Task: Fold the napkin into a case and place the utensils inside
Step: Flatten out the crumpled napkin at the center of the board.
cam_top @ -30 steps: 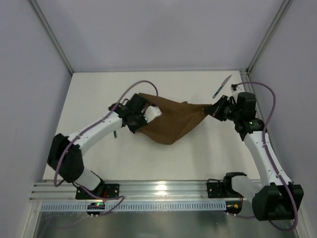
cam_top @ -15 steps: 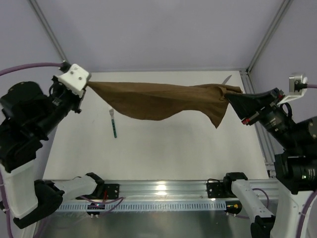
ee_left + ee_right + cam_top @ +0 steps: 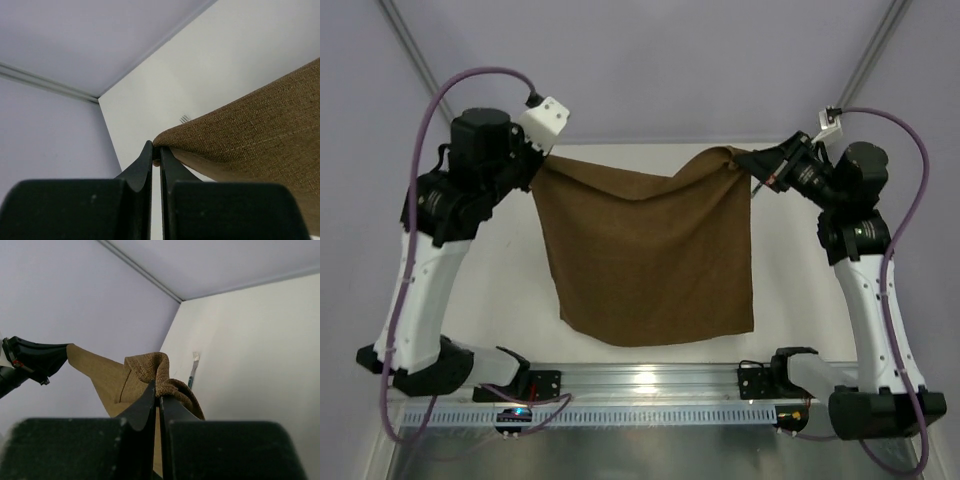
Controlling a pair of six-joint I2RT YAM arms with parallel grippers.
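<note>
The napkin [image 3: 650, 255] hangs in the air as one open, unfolded sheet above the white bench [image 3: 790, 290]. It is not yet folded into a case, and it carries no utensil.

The left tool [image 3: 540, 162] is clamped on the upper left corner of the cloth. In the left wrist view its two dark fingers meet on the cloth edge with no gap between them. The right tool [image 3: 752, 163] is clamped on the upper right corner. In the right wrist view that corner is bunched into a small fold just above the closed fingertips.

Both tools are raised well above the bench and stand well apart, so the napkin lies between them. The top edge of the cloth runs left to right from one tool to the other and sags slightly in the middle. The rest of the sheet drops straight down from that edge, and the cloth is roughly square.

In the top view the lower edge appears just above the rail at the near side.

The fork [image 3: 192, 372] lies flat on the bench beyond the cloth and apart from it. Its pale tines are at the upper end in the right wrist view.
</note>
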